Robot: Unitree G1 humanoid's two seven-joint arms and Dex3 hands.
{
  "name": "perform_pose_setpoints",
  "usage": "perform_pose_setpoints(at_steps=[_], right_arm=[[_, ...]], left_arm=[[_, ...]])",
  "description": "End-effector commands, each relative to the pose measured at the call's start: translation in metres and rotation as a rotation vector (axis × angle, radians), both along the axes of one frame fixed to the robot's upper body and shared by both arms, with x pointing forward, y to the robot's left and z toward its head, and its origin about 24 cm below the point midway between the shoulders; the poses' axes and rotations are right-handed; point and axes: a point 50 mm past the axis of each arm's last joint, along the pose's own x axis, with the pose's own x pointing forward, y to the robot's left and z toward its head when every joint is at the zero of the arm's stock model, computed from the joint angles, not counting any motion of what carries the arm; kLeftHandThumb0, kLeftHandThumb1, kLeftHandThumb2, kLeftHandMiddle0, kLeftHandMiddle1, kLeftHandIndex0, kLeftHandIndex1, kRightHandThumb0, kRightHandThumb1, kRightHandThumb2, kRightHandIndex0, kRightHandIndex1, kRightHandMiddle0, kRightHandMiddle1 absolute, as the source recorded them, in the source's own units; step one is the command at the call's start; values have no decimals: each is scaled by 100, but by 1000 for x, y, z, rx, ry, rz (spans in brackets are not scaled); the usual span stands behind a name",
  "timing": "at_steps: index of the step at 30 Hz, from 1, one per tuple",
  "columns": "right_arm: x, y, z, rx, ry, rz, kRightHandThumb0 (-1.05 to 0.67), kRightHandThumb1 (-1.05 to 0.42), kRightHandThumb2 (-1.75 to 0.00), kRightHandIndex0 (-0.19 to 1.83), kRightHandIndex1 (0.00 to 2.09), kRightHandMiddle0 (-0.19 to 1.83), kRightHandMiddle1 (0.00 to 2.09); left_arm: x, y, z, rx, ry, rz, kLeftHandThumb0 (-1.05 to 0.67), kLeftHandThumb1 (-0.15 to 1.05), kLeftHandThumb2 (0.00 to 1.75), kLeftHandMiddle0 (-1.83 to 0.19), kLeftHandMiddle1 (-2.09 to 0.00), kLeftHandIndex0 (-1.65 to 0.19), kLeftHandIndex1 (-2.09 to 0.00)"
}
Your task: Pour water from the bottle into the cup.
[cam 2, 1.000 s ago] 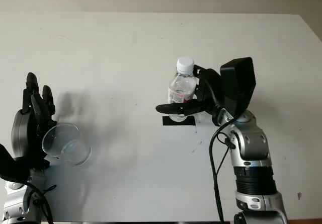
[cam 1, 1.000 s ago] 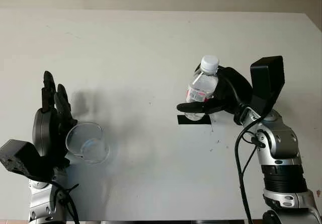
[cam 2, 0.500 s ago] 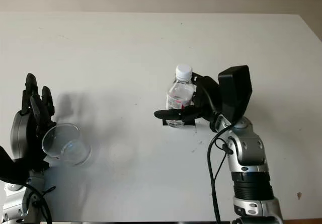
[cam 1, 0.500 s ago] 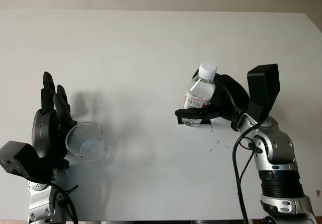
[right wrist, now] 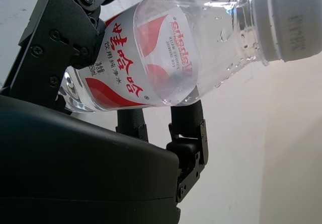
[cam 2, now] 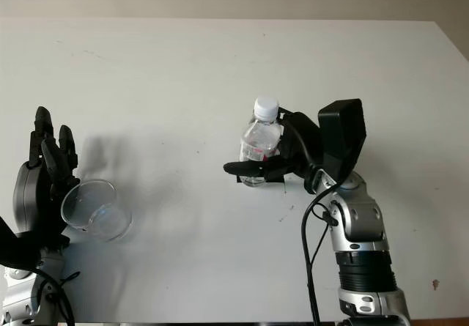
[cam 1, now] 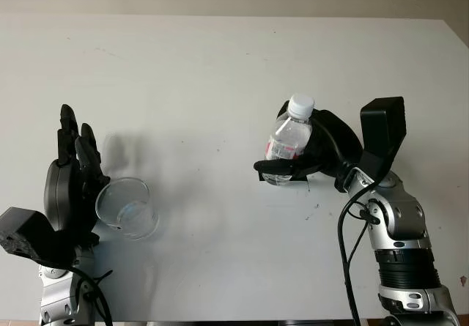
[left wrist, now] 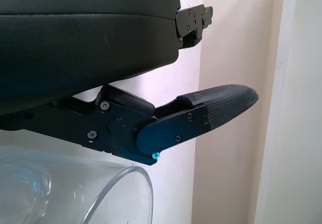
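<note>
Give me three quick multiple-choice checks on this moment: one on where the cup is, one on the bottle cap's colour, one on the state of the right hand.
1. Where is the cup?
A. On the table beside the left hand
B. Under the bottle's mouth
C. Held by the right hand

2. What colour is the bottle's cap?
A. Blue
B. White
C. Red

3. What is the right hand doing?
A. Open, holding nothing
B. Closed on the cup
C. Closed around the bottle

Answers:
1. A: the clear cup stands on the table next to the left hand, far from the bottle.
2. B: the cap on the bottle is white and still screwed on.
3. C: the right hand has its fingers wrapped around the bottle's lower body, over the black mark.
</note>
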Motion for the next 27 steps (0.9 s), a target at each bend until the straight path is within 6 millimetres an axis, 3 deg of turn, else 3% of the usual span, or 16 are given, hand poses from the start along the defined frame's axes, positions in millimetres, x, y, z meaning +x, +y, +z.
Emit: perform_pose_setpoints(at_steps=[1, 3, 5, 7, 8, 9, 10, 12, 13, 15, 17, 19, 22, 27], right_arm=[[-3, -2, -5, -20, 2, 8, -22, -105, -30, 162, 209, 125, 209], [-4, -1, -5, -47, -10, 25, -24, -105, -22, 151, 209, 115, 209], [-5, -1, -4, -73, -19, 43, -26, -105, -13, 120, 209, 73, 209], [-7, -1, -5, -91, -38, 63, -29, -103, -8, 95, 209, 45, 209], [-8, -1, -6, -98, -47, 69, -31, -101, -7, 79, 209, 32, 209], [-9, 0, -7, -106, -54, 72, -33, -99, -6, 41, 209, 18, 209], [-10, 0, -8, -115, -58, 71, -34, -97, -5, 21, 209, 10, 209], [-12, 1, -9, -149, -72, 71, -37, -94, -5, -6, 209, -4, 206], [-13, 1, -10, -174, -90, 83, -37, -92, -5, -14, 201, -8, 186], [-16, 1, -11, -221, -135, 118, -38, -92, -5, -18, 175, -8, 149], [-18, -1, -14, -247, -157, 133, -43, -91, -5, -19, 121, -10, 98], [-19, -4, -16, -255, -170, 130, -46, -90, -5, -19, 91, -12, 71], [-21, -8, -20, -255, -200, 117, -49, -91, -5, -18, 60, -15, 46], [-24, -14, -26, -233, -201, 103, -55, -91, -5, -18, 42, -14, 31]], left_arm=[[-4, 3, -9, -7, 40, 15, -77, 105, 75, 18, -5, 19, 0], [-4, 3, -8, -9, 40, 14, -77, 105, 75, 18, -5, 19, 0], [-4, 3, -8, -5, 40, 18, -77, 105, 75, 18, -6, 19, 0], [-4, 3, -9, -4, 41, 20, -77, 105, 75, 18, -5, 19, 0], [-5, 3, -9, -6, 41, 21, -77, 105, 75, 18, -5, 19, 0], [-5, 3, -10, -12, 41, 21, -77, 105, 74, 18, -5, 19, 0], [-5, 3, -10, -16, 42, 23, -77, 105, 74, 18, -6, 19, 0], [-4, 2, -11, -16, 47, 24, -76, 105, 74, 17, -6, 19, 0], [-4, 2, -11, -14, 53, 24, -76, 105, 75, 18, -5, 19, 0], [-4, 2, -11, -20, 54, 22, -77, 105, 75, 18, -5, 19, 0], [-4, 3, -12, -22, 49, 20, -77, 105, 75, 19, -5, 19, 0], [-4, 3, -12, -19, 49, 24, -77, 105, 75, 18, -5, 19, 0], [-4, 4, -12, -18, 53, 30, -77, 105, 74, 18, -5, 19, 0], [-4, 4, -12, -22, 53, 28, -77, 105, 75, 19, -5, 19, 0]])
